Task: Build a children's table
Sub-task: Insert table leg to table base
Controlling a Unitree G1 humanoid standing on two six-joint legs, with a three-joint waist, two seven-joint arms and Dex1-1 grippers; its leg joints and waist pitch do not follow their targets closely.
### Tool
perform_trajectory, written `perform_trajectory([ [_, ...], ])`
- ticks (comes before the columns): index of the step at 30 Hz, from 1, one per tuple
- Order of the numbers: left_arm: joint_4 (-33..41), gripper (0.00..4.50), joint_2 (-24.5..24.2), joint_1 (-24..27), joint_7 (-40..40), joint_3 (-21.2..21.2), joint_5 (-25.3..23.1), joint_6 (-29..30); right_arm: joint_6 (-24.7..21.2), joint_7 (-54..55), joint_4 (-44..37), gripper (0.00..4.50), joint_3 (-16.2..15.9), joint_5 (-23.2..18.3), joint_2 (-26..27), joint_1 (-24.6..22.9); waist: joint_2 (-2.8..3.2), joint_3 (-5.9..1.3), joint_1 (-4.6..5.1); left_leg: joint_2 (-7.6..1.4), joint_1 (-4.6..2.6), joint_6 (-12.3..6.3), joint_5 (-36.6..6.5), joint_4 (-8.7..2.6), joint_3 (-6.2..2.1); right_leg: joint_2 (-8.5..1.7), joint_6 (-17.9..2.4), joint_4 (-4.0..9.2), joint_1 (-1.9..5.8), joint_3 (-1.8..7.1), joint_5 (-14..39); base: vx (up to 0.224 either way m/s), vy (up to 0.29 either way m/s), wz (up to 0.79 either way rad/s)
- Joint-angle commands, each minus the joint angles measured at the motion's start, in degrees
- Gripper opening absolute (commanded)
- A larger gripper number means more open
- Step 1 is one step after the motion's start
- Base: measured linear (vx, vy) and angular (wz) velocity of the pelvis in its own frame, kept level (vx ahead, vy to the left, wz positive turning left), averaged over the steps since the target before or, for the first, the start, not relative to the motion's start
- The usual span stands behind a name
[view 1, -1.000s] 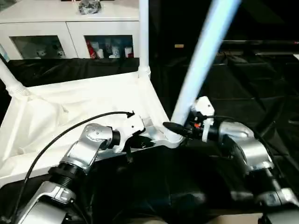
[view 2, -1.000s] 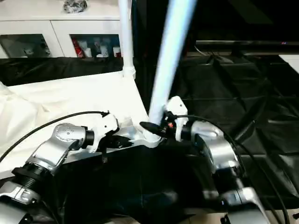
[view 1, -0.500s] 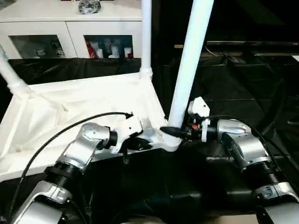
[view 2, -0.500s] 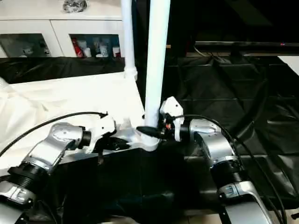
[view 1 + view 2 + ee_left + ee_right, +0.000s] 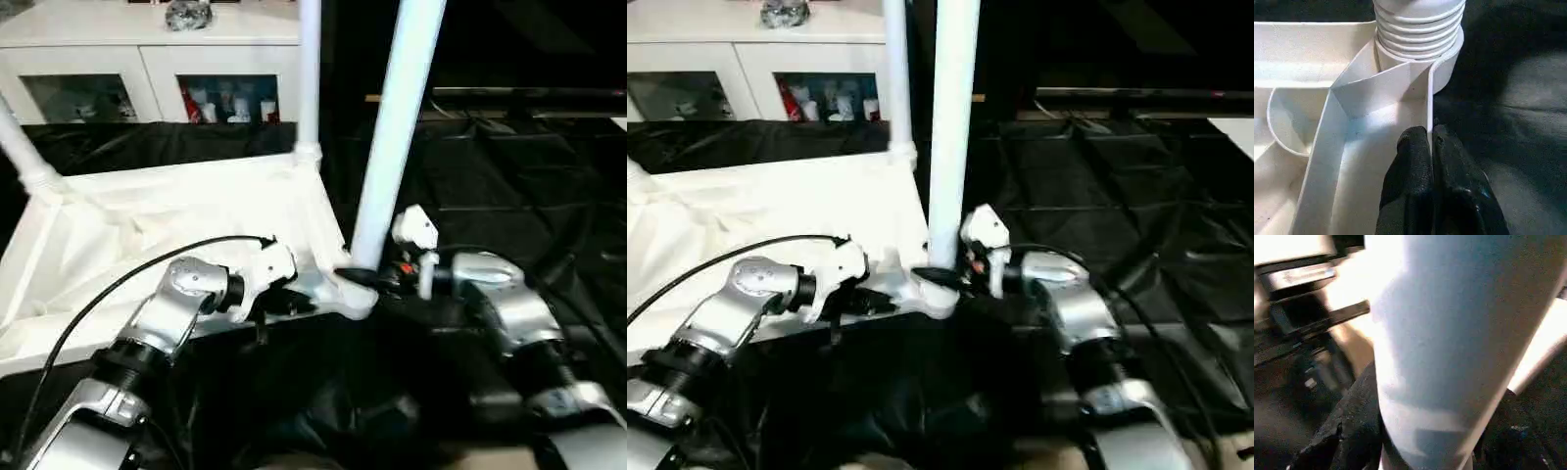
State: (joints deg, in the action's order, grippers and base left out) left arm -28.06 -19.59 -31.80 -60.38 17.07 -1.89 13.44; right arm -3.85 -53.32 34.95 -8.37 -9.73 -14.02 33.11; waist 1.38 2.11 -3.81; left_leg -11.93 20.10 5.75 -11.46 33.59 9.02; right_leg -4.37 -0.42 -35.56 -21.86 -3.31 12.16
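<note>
A low white cabinet with glass doors (image 5: 147,93) stands at eleven o'clock. Behind its panes sit small red and white items (image 5: 227,104), too small to identify. A crumpled silvery object (image 5: 188,14) lies on its top. Wrinkled black sheeting (image 5: 1136,225) covers the surface from twelve to four o'clock, catching dull highlights. A dark horizontal rail (image 5: 1136,95) runs at one o'clock against an unlit backdrop.

White cabinet (image 5: 147,44) at 11 o'clock, far edge of scene; two glass doors. Behind the doors: small items, some red and white, not identifiable. Crumpled silvery object (image 5: 187,14) on the cabinet top. Black sheeting (image 5: 490,196) covers the surface from 12 through 4 o'clock, creased.
</note>
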Motion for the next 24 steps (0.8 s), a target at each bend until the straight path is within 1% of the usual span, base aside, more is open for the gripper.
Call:
perform_trajectory([
  [1,2.2,0.0,1.4,-3.4,2.2,-1.8,0.7,1.0,-2.2,5.6,6.2,1.88,-1.4,3.5,1.8,-1.3,0.02,-2.54,-0.07,-0.93,0.1,-0.46,-12.3,-4.57,0.15,-3.45,-12.7,4.75,2.34,2.25,13.0,0.0,0.0,0.0],
  [2,2.2,0.0,1.7,-3.6,2.7,-1.9,0.7,1.5,-2.4,6.7,6.7,1.88,-1.0,3.4,2.3,-1.1,-0.05,-2.59,0.13,-0.85,0.21,-0.58,-12.1,-4.5,0.12,-3.49,-12.5,4.87,2.43,2.26,13.1,0.0,0.0,0.0],
  [3,2.1,0.0,2.3,-4.1,4.0,-2.2,0.5,2.7,-2.8,9.0,7.8,1.88,-0.2,3.2,3.3,-0.6,0.0,-2.68,0.15,-0.91,0.22,-0.73,-11.4,-4.48,0.11,-3.45,-12.5,4.76,2.4,2.29,12.0,0.0,0.0,0.0],
  [4,1.8,0.0,3.4,-4.9,5.9,-2.5,0.2,4.4,-3.2,11.9,9.6,1.88,0.6,2.9,4.8,0.1,0.02,-2.73,0.3,-0.9,0.29,-0.83,-11.1,-4.46,0.17,-3.43,-12.8,4.59,2.28,2.36,11.1,0.0,0.0,0.0],
  [5,1.6,0.0,3.9,-5.3,6.8,-2.6,0.1,5.2,-3.4,13.2,10.4,1.88,0.9,2.9,5.4,0.4,0.03,-2.8,0.22,-0.87,0.17,-0.79,-10.1,-4.37,0.14,-3.37,-13.2,4.59,2.32,2.27,9.7,0.0,0.0,0.0],
  [6,1.5,0.0,4.4,-5.7,7.7,-2.7,0.0,5.9,-3.6,14.5,11.2,1.88,1.2,2.8,6.0,0.7,0.03,-2.88,0.29,-0.85,0.28,-0.95,-8.8,-4.24,0.21,-3.32,-13.8,4.27,2.38,2.31,6.9,0.0,0.0,0.0],
  [7,1.5,0.0,4.4,-5.7,7.7,-2.7,0.0,5.9,-3.6,14.5,11.2,1.88,1.2,2.8,6.0,0.7,0.03,-2.88,0.29,-0.85,0.28,-0.95,-8.8,-4.24,0.21,-3.32,-13.8,4.27,2.38,2.31,6.9,0.0,0.0,0.0],
  [8,0.4,0.0,6.8,-7.0,12.1,-3.0,-0.8,9.7,-3.7,19.1,14.6,1.88,1.6,3.4,8.1,2.1,0.18,-2.87,0.47,-0.8,0.4,-1.18,-8.6,-4.23,0.26,-3.17,-14.2,4.14,2.46,2.19,5.3,0.0,0.0,0.0],
  [9,-0.1,0.0,7.7,-7.4,13.7,-3.0,-1.2,10.9,-3.8,20.6,15.8,1.88,1.7,3.5,8.9,2.6,0.27,-3.01,0.43,-0.79,0.21,-1.0,-8.1,-4.11,0.27,-3.25,-14.6,4.08,2.42,2.18,4.5,0.0,0.0,0.0],
  [11,-2.4,0.0,11.0,-8.7,19.0,-3.0,-2.2,13.6,-4.1,24.9,19.3,1.88,2.2,3.9,11.3,4.3,0.29,-2.87,0.45,-0.72,0.11,-0.9,-8.4,-4.11,0.37,-3.22,-14.9,4.2,2.31,2.23,4.5,0.0,0.0,0.0],
  [12,-2.5,0.0,11.2,-8.8,19.3,-3.0,-2.3,13.7,-4.1,25.2,19.5,1.88,2.2,3.9,11.4,4.4,0.26,-2.68,0.33,-0.69,0.1,-0.61,-10.3,-4.28,0.29,-3.3,-14.6,4.56,2.39,2.15,7.0,0.0,0.0,0.0],
  [13,-3.1,0.0,12.0,-9.1,20.3,-2.8,-2.6,14.1,-4.1,26.1,20.5,1.88,2.5,4.1,12.1,4.9,0.26,-2.68,0.33,-0.69,0.1,-0.61,-10.3,-4.28,0.29,-3.3,-14.6,4.56,2.39,2.15,7.0,0.0,0.0,0.0],
  [14,-3.7,0.0,12.6,-9.4,21.4,-2.7,-2.8,14.3,-4.1,27.0,21.3,1.88,2.8,4.2,12.9,5.4,0.36,-2.76,0.21,-0.71,0.19,-0.87,-10.5,-4.35,0.21,-3.36,-14.0,4.64,2.55,2.17,7.5,0.0,0.0,0.0],
  [16,-3.9,0.0,12.7,-9.6,21.6,-2.6,-2.9,14.2,-4.2,27.3,21.5,1.88,2.9,4.3,13.2,5.6,0.37,-2.77,0.21,-0.72,0.22,-1.09,-10.8,-4.41,0.15,-3.34,-13.8,4.68,2.56,2.11,7.5,0.0,0.0,0.0],
  [19,-4.8,0.0,13.1,-10.3,22.9,-2.7,-3.2,14.3,-4.0,28.4,22.7,1.88,3.3,4.5,14.2,6.6,0.29,-2.65,0.26,-0.71,0.24,-1.24,-11.6,-4.49,0.21,-3.35,-13.5,4.88,2.44,2.16,8.5,0.0,0.0,0.0],
  [20,-4.9,0.0,13.1,-10.5,23.1,-3.0,-3.2,14.5,-3.8,28.5,23.1,1.88,3.4,4.5,14.4,6.9,0.44,-2.58,0.25,-0.75,0.17,-1.15,-12.4,-4.6,0.17,-3.37,-13.3,4.99,2.38,2.14,10.0,0.0,0.0,0.0],
  [24,-5.3,0.0,13.2,-10.9,23.6,-3.4,-3.2,14.9,-3.0,29.7,25.1,1.88,4.3,5.2,15.2,8.1,0.33,-2.41,0.42,-0.71,0.07,-0.61,-14.7,-4.82,0.1,-3.46,-12.1,5.5,2.11,2.16,14.6,0.0,0.0,0.0],
])
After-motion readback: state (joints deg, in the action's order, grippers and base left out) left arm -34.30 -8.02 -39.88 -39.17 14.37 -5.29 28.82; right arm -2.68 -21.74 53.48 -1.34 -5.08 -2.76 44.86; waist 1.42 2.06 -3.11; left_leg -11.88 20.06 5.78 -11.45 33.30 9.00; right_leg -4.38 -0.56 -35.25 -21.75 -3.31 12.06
